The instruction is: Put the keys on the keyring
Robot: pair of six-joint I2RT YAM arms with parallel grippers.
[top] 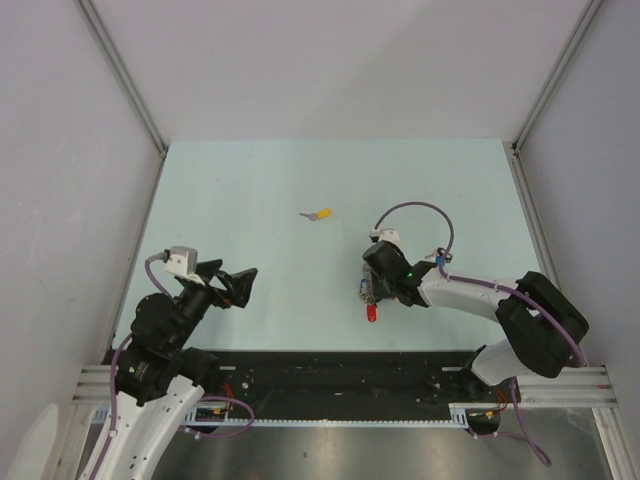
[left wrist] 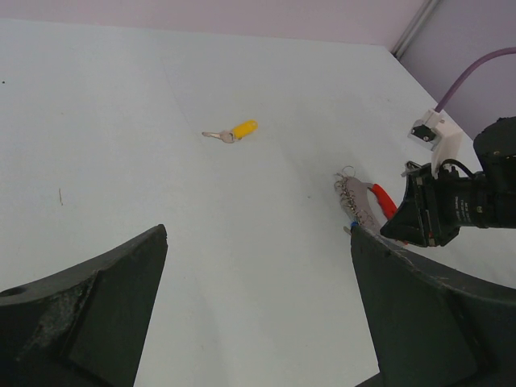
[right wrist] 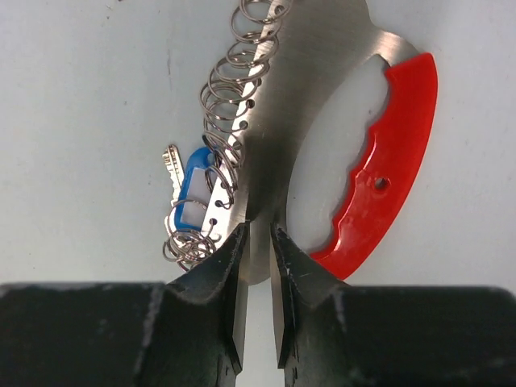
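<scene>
Under wrist: right fingers [right wrist: 211, 274] pinch keyring [right wrist: 306, 97], blue key [right wrist: 192, 189] beside | overhead adds yellow key [top: 320, 214] | left fingers [left wrist: 89, 306] spread

My black left gripper [top: 240, 285] hangs raised with jaws spread wide, while my black right gripper [right wrist: 258, 242], wrist bent low, pinches the silver metal keyring plate [right wrist: 306, 121].

Pale green table [top: 250, 180], grey walls [top: 340, 60], metal corner posts [top: 122, 75]

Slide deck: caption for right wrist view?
Right gripper, nearly shut, at edge of red-handled silver keyring plate; blue-capped key beside its rings.
</scene>
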